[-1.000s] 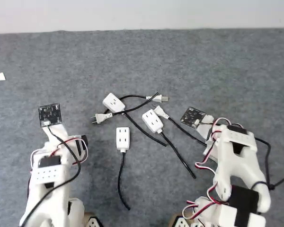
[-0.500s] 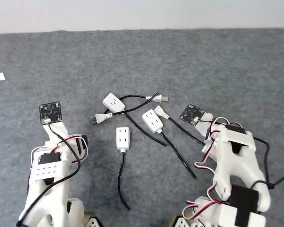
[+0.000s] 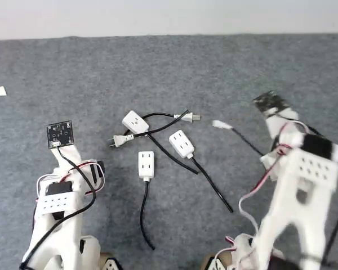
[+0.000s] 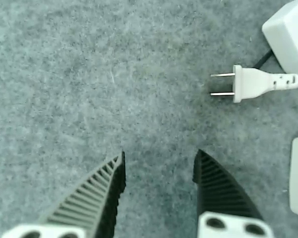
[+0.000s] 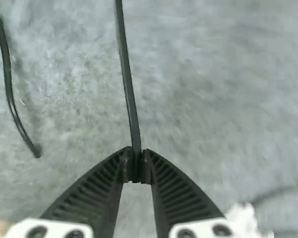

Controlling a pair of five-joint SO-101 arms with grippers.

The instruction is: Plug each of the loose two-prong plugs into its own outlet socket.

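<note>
Three white outlet sockets lie mid-table: one [image 3: 135,121] at the back, one [image 3: 182,143] to its right, one [image 3: 146,163] in front. A two-prong plug [image 3: 116,140] lies left of them, and another [image 3: 188,117] behind. My left gripper [image 4: 160,163] hovers open over bare carpet, short of that left plug [image 4: 253,83], with an outlet's corner [image 4: 290,34] beyond. My right gripper [image 5: 133,167] is shut on a black cord [image 5: 125,74]. That cord's white plug [image 3: 219,124] hangs right of the outlets, ahead of the right arm [image 3: 304,163].
Grey carpet covers the table up to a pale wall at the back. Black cords [image 3: 211,185] trail from the outlets toward the front. Two small white scraps [image 3: 0,90] lie at the far left. The left arm [image 3: 59,197] stands at the front left.
The right arm has swung up and to the right, dragging the cord's plug away from the middle outlet. The left arm has hardly moved.
</note>
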